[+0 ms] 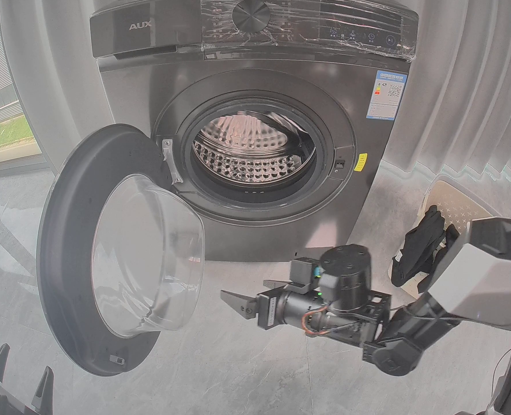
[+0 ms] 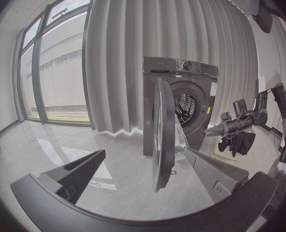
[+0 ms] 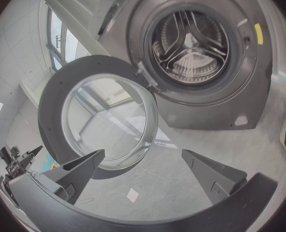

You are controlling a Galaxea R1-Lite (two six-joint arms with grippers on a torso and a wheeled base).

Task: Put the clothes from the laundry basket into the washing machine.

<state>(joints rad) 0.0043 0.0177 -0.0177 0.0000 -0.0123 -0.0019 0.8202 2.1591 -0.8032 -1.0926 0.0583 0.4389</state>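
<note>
- The washing machine [image 1: 152, 87] stood on a grey tiled floor [image 1: 255, 370] in front of a pale pleated curtain [image 1: 468, 87].
- Its round door [image 1: 71, 243] was swung wide open toward the robot's left, with the clear bowl of the window facing out.
- Through the opening, the drum [image 1: 247, 145] showed its bare, perforated metal wall.
- The laundry basket [image 1: 457, 203], pale with a wall of small holes, sat on the floor just to the right of the machine.
- The clothes [image 1: 419, 249], dark in colour, hung over the basket's near rim. The right arm partly hid them in the head view.
- The right gripper [image 1: 235, 305] hung low over the floor in front of the machine, below the drum opening, and pointed toward the open door. The right wrist view showed its fingers spread with nothing between them. It was well apart from the clothes.
- The left gripper [image 1: 20, 373] sat low on the robot's left, near the bottom edge of the door. Its fingers were spread too, and it held nothing.
</note>
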